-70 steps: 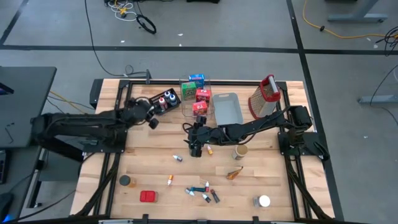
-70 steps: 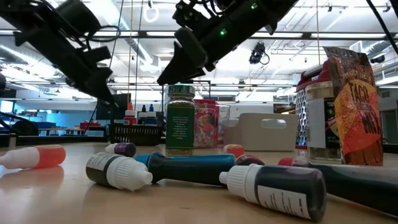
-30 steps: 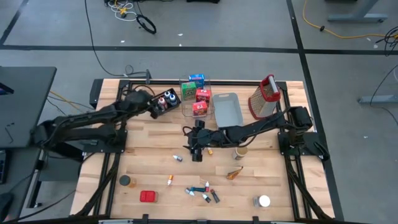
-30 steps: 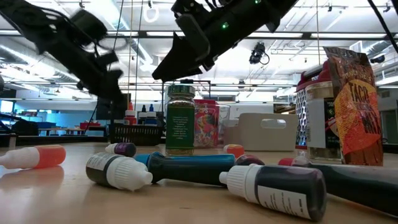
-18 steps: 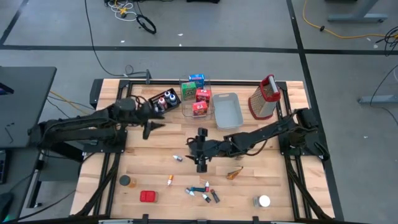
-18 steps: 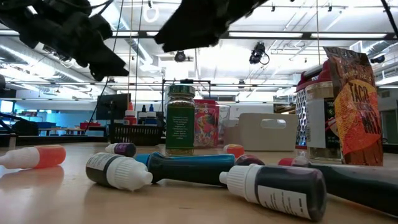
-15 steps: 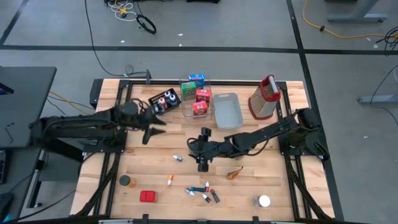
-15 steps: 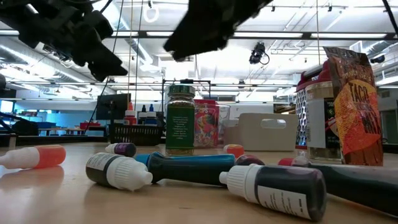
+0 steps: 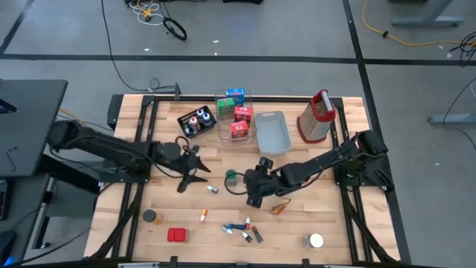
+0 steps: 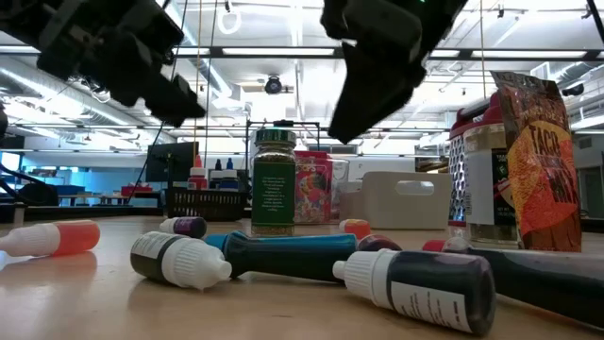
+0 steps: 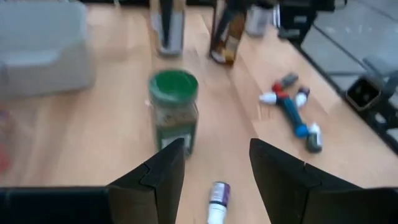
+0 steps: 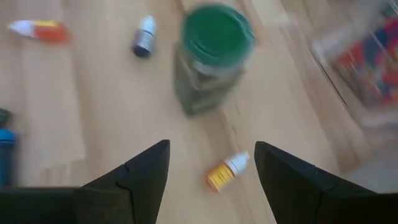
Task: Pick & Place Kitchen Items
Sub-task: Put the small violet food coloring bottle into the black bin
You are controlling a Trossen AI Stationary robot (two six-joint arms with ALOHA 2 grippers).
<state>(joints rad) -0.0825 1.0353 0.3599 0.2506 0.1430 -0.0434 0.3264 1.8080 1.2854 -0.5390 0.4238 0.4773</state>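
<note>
— In the middle of the wooden surface, what stands between the two arms?

— A spice jar with a green lid, upright. The left gripper is on one side of it, the right gripper on the other, both near it and neither touching.

— How are the fingers set?

— Both pairs are spread apart with nothing between them. In the left wrist view the jar shows beyond the gap, and a small white-capped purple bottle lies closer in. In the right wrist view the jar shows from above, with a yellow-and-orange bottle lying beside it.

— And the rest of the kitchen items?

— Along the far edge, a black tray holds little bottles, a clear bin holds red, green and blue boxes, and a grey-blue tray sits next to it, with the red-handled grater further right. Toward the near edge lie a cluster of small bottles, a red box, a dark round can, an orange-brown scrap and a white-lidded jar.
</note>
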